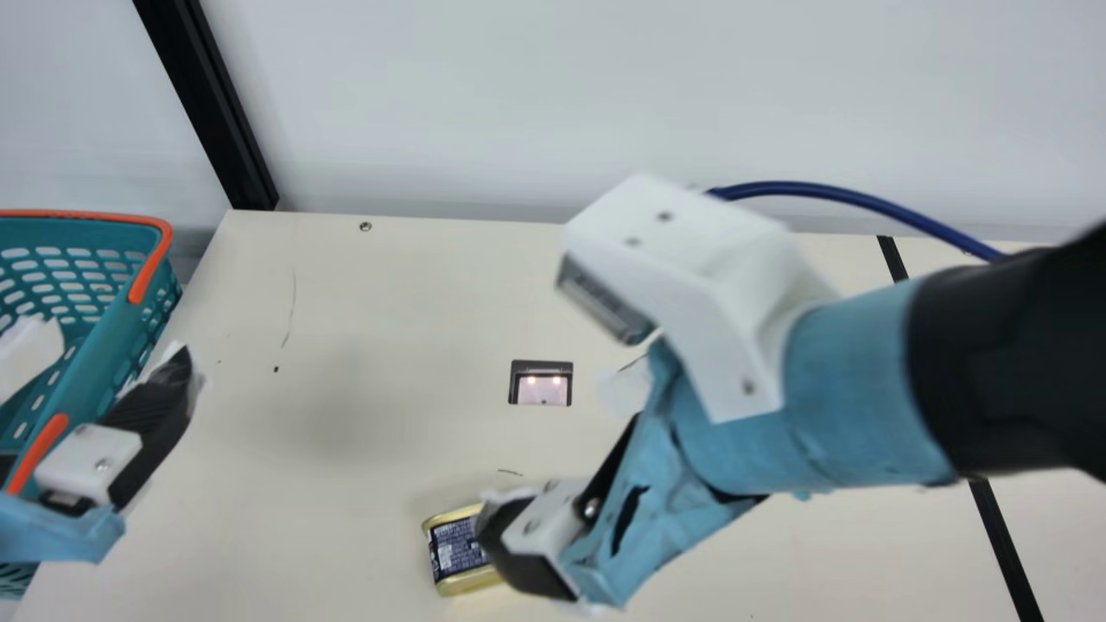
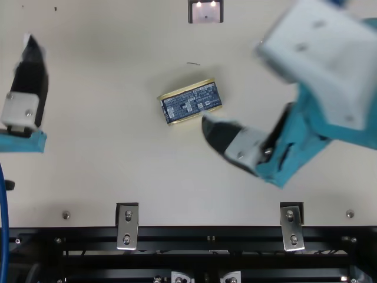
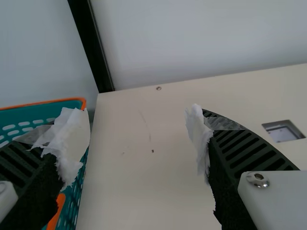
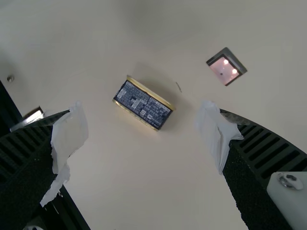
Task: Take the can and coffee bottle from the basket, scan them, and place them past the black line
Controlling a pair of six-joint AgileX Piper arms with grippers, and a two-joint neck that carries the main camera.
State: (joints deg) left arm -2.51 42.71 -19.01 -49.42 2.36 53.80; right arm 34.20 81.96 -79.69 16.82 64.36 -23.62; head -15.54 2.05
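Observation:
My left gripper (image 1: 119, 344) is beside the teal basket (image 1: 112, 371) in the main view, and its fingers stand apart in the left wrist view (image 3: 136, 127). My right gripper (image 1: 560, 449) is over the middle of the table, its fingers spread. The can (image 1: 454, 549), gold-rimmed with a dark blue printed label, lies on the table; one right fingertip partly covers it in the main view. In the right wrist view the can (image 4: 143, 104) lies beyond the gap between the open fingers (image 4: 144, 125), with neither finger gripping it. The top view has the can (image 2: 189, 105) tilted slightly.
The lit scanner window (image 1: 542, 384) is set into the table behind the can. A black line (image 1: 1002, 544) crosses the right side, partly behind my right arm. A blue cable (image 1: 829, 192) arches at the back. Metal brackets (image 2: 127, 226) line the front edge.

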